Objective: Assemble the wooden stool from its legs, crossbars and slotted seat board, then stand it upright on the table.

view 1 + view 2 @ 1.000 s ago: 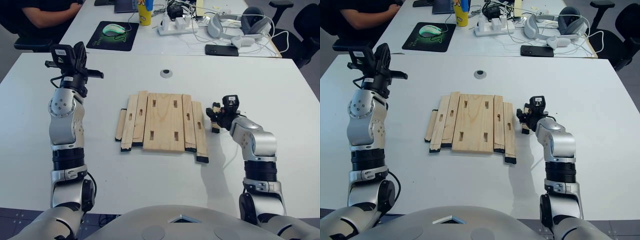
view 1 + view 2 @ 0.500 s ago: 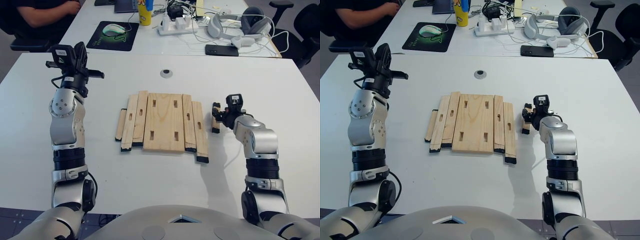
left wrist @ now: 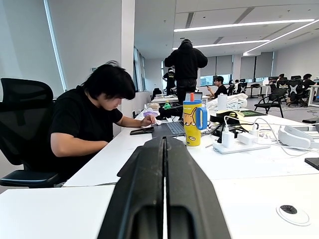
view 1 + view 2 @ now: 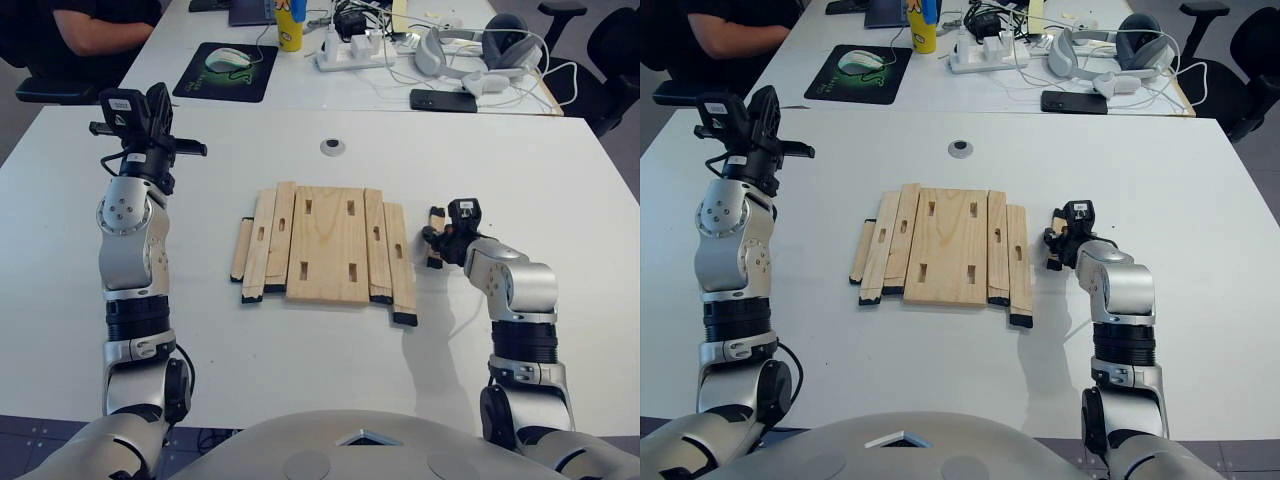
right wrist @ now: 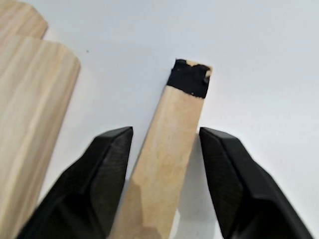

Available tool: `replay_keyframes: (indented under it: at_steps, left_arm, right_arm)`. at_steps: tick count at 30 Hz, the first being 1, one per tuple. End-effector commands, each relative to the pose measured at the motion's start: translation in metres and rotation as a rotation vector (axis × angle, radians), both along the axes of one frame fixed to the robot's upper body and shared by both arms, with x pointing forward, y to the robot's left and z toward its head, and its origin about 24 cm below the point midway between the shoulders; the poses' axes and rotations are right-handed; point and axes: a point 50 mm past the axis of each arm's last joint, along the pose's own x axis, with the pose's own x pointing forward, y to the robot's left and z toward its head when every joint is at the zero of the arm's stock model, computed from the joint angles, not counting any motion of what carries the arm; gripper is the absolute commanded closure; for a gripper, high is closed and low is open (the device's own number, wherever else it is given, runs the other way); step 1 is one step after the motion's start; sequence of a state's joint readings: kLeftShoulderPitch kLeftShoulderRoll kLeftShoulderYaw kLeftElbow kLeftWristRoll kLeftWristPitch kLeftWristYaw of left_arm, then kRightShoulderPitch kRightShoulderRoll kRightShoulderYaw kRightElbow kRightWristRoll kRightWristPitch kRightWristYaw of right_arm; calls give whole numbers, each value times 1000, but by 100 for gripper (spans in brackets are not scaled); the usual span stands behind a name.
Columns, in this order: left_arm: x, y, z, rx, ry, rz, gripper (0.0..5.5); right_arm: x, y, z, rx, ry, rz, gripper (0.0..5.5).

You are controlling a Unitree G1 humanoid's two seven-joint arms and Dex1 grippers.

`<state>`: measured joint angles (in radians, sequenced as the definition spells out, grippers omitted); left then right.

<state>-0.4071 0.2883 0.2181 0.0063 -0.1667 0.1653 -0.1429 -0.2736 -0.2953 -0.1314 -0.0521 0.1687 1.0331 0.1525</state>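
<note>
A white counter [image 4: 520,170] is seen from above, with flat wooden stool parts laid out in a row at its middle.

At the far left the left gripper [image 3: 164,149] is held high over the counter's left edge, well apart from the wood. Its fingers [image 3: 144,199] are pressed together with nothing between them.

The row of parts starts with a short crossbar [image 4: 241,249] lying flat. Just beside it are two longer legs [image 4: 259,245] [image 4: 281,235], side by side and touching, each with a slot and a black near end. Next is the seat board [image 4: 327,243], wide and pale, flat on the counter with four slots. Against its right edge lie two more legs [image 4: 375,244] [image 4: 399,262], also with black near ends; the outer one sits a little nearer the robot.

A small gap to the right lies a second crossbar [image 5: 169,144], short and black-tipped, flat on the counter. The right gripper [image 4: 440,240] is low over it, with its fingers [image 5: 99,174] spread apart, one on each side of the wood. Whether they touch it cannot be told.

Beyond the seat board, a small round grommet [image 4: 332,147] is set in the counter.
</note>
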Motion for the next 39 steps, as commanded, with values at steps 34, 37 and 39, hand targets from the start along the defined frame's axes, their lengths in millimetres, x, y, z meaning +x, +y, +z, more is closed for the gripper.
replay_keyframes:
  at_steps: [34,37,39]
  left_arm:
    - [9,-59,16,-609,254,-695,217]
    - [6,-68,16,-581,288,-740,199]
    - [4,-74,16,-584,297,-762,199]
  right_arm:
    - [43,98,98,206,-852,637,418]
    - [40,106,95,228,-858,650,418]
    - [40,111,93,235,-860,664,418]
